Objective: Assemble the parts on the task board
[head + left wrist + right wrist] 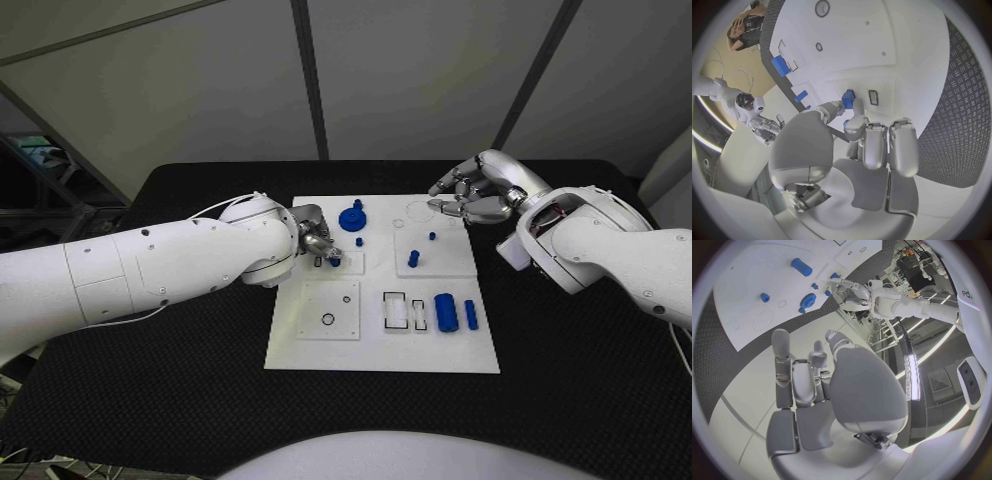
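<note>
**Left hand pinches a small blue part at the board's left side**

On the left, the left hand (pixel 315 246) is low over the task board (pixel 382 345), near its left edge. In the left wrist view the fingers (pixel 856 120) close on a small blue part (pixel 848 97), so this hand is holding it in a narrow pinch. The part touches the white plate, or is very close to it, just beside a small rectangular slot (pixel 873 97). I judge that the step in hand is the placing of this piece in its seat. The next move is to open the fingers and let go of the piece.

The long axis of the held part seems to run about upright between the fingers, but the fingers hide much of it, so I cannot tell its exact direction.

Further to the right on the board, a blue gear-like piece (pixel 353 217) stands near the far edge. A short blue peg (pixel 414 258) stands in the middle, and a blue cylinder (pixel 447 312) lies nearer the robot, with its long axis running from the far side toward the near side.

On the right, the right hand (pixel 473 192) hovers over the far right corner of the board. Its fingers are loosely curled and apart, and it holds nothing.
</note>
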{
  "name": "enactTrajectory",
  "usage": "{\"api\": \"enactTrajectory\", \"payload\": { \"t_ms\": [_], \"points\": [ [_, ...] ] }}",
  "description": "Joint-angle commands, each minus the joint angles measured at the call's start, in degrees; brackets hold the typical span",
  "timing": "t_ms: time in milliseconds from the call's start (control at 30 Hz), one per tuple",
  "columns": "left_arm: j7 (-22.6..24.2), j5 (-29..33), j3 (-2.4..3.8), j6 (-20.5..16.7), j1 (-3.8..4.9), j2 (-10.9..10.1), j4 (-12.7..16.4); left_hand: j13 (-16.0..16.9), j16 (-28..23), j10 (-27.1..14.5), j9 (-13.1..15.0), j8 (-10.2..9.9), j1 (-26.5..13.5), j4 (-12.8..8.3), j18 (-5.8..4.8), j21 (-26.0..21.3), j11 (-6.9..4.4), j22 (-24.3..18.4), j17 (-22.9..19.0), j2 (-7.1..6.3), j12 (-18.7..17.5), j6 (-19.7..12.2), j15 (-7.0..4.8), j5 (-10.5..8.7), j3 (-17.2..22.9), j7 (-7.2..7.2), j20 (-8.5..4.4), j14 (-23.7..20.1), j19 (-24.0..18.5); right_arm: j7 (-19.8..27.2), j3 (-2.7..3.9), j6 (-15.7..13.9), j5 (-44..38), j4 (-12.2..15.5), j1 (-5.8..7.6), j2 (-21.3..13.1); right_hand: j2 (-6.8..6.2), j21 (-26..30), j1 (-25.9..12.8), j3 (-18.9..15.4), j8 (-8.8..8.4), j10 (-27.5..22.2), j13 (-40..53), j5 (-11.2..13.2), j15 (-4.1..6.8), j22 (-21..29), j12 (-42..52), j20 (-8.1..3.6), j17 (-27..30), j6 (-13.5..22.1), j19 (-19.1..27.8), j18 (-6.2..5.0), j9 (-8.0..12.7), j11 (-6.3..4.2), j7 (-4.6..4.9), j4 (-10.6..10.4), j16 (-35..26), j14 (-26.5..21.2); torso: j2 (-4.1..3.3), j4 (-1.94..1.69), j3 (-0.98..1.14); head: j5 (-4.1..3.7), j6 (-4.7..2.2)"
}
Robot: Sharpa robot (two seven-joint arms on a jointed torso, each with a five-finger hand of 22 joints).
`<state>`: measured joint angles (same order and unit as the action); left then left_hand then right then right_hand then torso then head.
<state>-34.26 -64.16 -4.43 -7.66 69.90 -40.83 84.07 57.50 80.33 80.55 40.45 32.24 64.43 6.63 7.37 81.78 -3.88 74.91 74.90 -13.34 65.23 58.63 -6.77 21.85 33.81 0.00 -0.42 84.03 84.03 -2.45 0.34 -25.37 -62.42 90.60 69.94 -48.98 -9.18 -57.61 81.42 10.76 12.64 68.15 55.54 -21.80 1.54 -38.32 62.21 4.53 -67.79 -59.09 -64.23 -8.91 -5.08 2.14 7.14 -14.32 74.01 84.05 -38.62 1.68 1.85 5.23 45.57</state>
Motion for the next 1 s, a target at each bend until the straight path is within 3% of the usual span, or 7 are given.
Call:
{"api": "enactTrajectory", "payload": {
  "t_ms": [33, 333, 733, 1000],
  "points": [
    [-0.6, 0.5, -0.25, 2.9, -0.3, 0.3, -0.1, 0.3, 0.2, 0.4, 0.1, -0.1, -0.9, -6.3, -4.79, 0.4, -0.3, 3.1, 0.7, 0.02, 0.5, 0.7, -0.43, -0.34, 5.2, -0.3, -0.38, 2.7, 2.1, 0.4, 0.04, 0.1, -0.2, 0.1, 0.08, 0.0, -0.24, 0.3, 0.0, 0.1, 0.23, -0.4, -0.1, -0.3, 0.36, 0.1, -0.2, -0.12, 0.1, 0.4, 0.4, -0.55, -0.1, 0.08, -0.06, -0.4, -0.3, 1.1, 0.04, -0.04, 0.0, -0.16, 0.04],
    [-0.7, 0.9, -0.24, 3.0, -0.25, 0.6, -0.6, 1.0, 0.2, 0.4, 0.2, -0.6, -1.9, -4.9, -4.86, 0.4, -0.57, 3.4, 0.7, 0.85, 1.1, 1.6, -0.64, -0.35, 0.9, -0.62, -0.6, 2.7, 2.2, 0.3, 0.04, 0.1, -0.2, 0.2, 0.09, -0.1, -0.29, 0.7, 0.0, 0.1, 0.28, -0.7, -0.4, -0.3, 0.35, 0.7, -0.5, -0.11, 0.6, 0.5, 0.7, -0.64, -0.1, 0.1, -0.04, -0.4, -0.7, 0.9, 0.02, -0.05, -0.01, -0.21, 0.08],
    [-0.8, 1.5, -0.14, 2.2, -0.23, 0.6, -1.1, 1.7, 0.1, 0.3, 0.6, -1.2, -8.4, 2.2, -4.92, 0.5, -0.42, 3.9, 0.8, 1.73, 1.9, 3.0, -0.51, -0.66, -14.0, -0.5, -0.54, 2.7, 2.4, 0.3, 0.04, 0.0, -0.2, 0.2, 0.09, -0.2, -0.39, 1.8, -0.2, 0.2, 0.39, -1.4, -1.3, -0.3, 0.3, 2.0, -1.3, -0.07, 1.6, 0.7, 1.3, -0.84, -0.1, 0.16, 0.02, -0.6, -1.6, 0.6, 0.07, -0.13, -0.06, -0.36, 0.09],
    [-0.7, 1.6, 1.25, 1.7, -0.26, 0.5, -1.2, 1.9, 0.1, 0.2, 0.8, -1.8, -7.5, 5.2, -4.89, 0.3, -0.4, 3.9, 0.8, 2.88, 2.0, 3.1, -0.53, -0.42, -21.1, -0.49, -0.53, 2.8, 2.4, 0.3, 0.04, 0.0, -0.2, 0.0, 0.09, -0.2, -0.45, 2.3, -0.3, 0.2, 0.44, -1.7, -1.7, -0.3, 0.27, 2.7, -1.7, -0.04, 2.1, 0.9, 1.6, -0.94, -0.1, 0.2, 0.06, -0.8, -2.1, 0.5, 0.06, -0.11, -0.07, -0.33, 0.14]
  ]
}}
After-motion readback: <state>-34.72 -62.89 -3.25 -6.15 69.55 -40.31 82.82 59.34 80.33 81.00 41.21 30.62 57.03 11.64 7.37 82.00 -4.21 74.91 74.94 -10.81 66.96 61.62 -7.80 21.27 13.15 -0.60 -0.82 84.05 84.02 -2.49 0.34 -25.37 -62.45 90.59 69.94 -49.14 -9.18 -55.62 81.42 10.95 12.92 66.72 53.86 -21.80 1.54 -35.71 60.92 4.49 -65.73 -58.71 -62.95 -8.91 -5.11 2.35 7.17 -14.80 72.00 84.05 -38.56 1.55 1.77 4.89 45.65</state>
